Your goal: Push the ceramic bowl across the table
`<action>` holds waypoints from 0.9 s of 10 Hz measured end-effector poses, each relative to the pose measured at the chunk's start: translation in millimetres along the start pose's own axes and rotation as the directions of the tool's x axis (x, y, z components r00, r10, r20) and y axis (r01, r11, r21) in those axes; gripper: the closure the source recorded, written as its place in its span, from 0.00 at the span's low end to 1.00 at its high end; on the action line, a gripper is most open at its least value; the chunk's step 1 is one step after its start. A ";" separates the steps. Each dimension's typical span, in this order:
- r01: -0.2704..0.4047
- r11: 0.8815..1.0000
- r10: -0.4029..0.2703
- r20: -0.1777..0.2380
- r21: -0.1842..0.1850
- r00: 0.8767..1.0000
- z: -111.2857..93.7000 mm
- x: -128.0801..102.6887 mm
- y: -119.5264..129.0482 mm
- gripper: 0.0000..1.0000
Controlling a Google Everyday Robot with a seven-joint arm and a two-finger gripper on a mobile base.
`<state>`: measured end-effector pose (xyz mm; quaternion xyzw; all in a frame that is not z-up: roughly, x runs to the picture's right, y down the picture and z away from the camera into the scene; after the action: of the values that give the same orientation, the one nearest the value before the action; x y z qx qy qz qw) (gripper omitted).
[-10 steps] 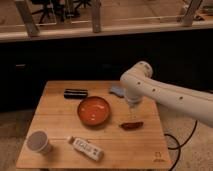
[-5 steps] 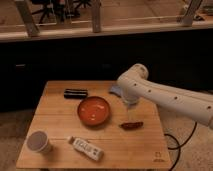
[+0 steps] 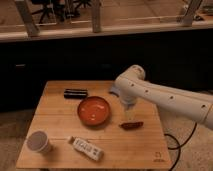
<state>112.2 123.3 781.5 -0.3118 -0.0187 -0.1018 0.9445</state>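
Bamboo planks make up the table (image 3: 55,117) on my screen, with a small dark logo mark (image 3: 159,160) near its front right corner. I see the ceramic bowl (image 3: 93,110) sitting upright at about the middle of the tabletop, glossy orange-red inside with a darker rim. The white arm (image 3: 170,97) reaches in from the right, bends at a rounded joint above the table's far right part and turns down. The gripper (image 3: 128,114) hangs at its end just to the right of the bowl, clear of the rim; it does not touch it. I read the jaws as spread wide, with nothing between them. A small dark red chili-shaped thing (image 3: 131,125) lies on the wood just below the gripper, apart from the bowl. A flat black bar (image 3: 75,93) lies behind the bowl to its left, near the far edge. At the front left corner a grey-white cup (image 3: 39,142) stands upright. A white packet (image 3: 86,148) with print on it lies beside the cup, angled toward the front edge.
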 end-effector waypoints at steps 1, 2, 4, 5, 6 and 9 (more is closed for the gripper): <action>0.000 1.000 0.000 0.002 -0.002 1.000 2.2 -1.4 -0.6 0.20; 0.001 1.000 -0.001 0.004 -0.004 1.000 3.7 -2.3 -1.5 0.24; 0.002 1.000 -0.001 0.010 -0.013 1.000 10.6 -2.2 -2.9 0.39; 0.002 1.000 -0.002 0.014 -0.016 1.000 12.3 -4.2 -3.4 0.40; 0.005 1.000 -0.005 0.017 -0.018 1.000 13.3 -6.8 -4.8 0.40; 0.011 1.000 -0.010 0.029 -0.028 1.000 20.9 -9.6 -6.4 0.50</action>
<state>102.1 132.4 801.1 -0.3265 -0.0323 -0.1025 0.9391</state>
